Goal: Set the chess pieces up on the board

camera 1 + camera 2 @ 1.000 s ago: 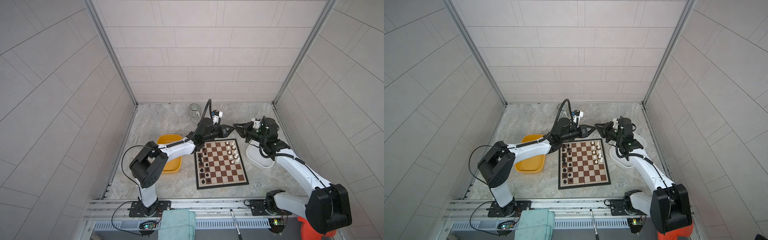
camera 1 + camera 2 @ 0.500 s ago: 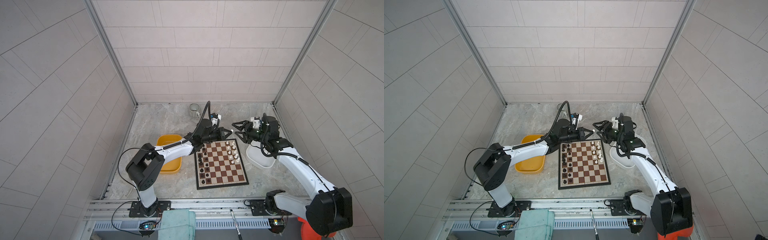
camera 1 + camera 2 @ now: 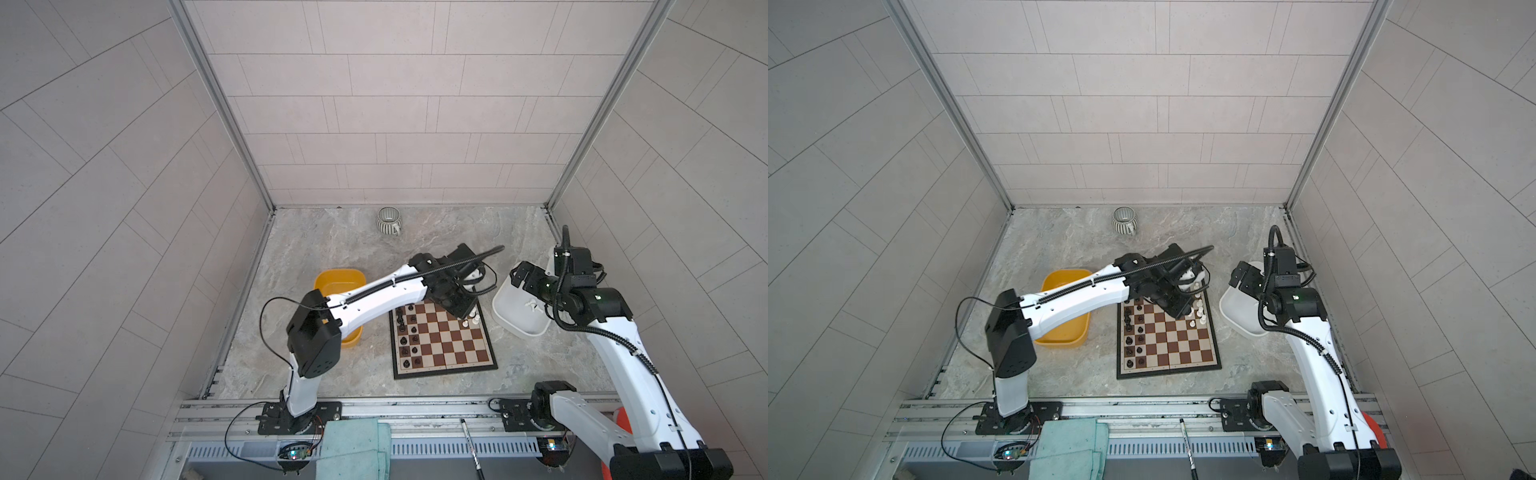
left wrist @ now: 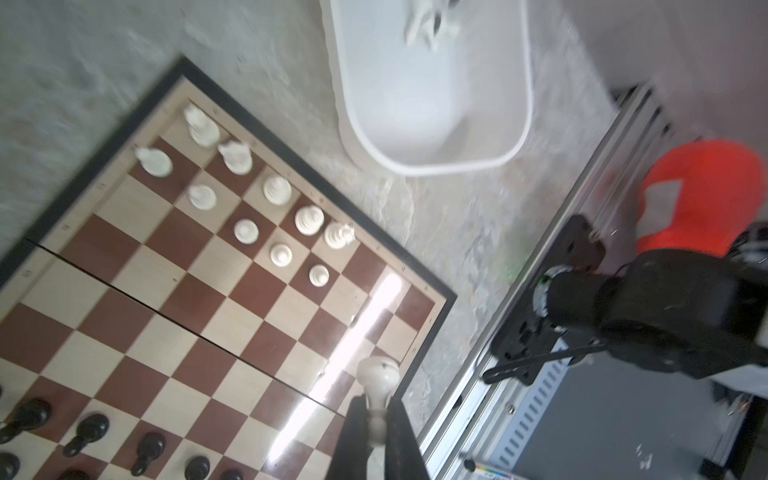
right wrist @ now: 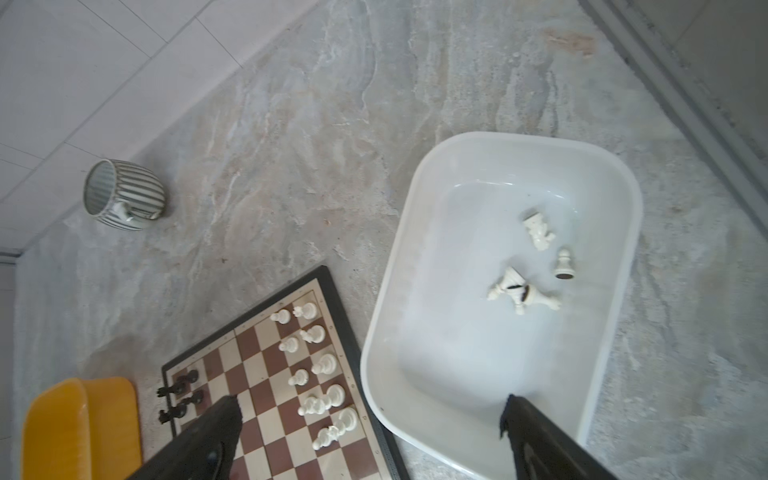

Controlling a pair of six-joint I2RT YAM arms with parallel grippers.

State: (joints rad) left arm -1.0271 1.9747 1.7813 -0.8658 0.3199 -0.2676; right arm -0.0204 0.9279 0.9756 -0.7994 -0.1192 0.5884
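While the left fingers (image 4: 353,436) pinch a white pawn (image 4: 378,374) over the board (image 4: 124,332), the right fingers (image 5: 208,436) stand spread near the white tray (image 5: 457,365).

Pale tiled walls (image 3: 395,104), grey marbled floor (image 3: 332,249), aluminium rail (image 3: 395,409) along the near edge.

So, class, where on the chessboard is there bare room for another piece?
Bare: the middle squares of the flat brown-and-cream chessboard, between the black plastic chessmen and the white plastic chessmen, plus its near right corner. Crowded: both those clusters.
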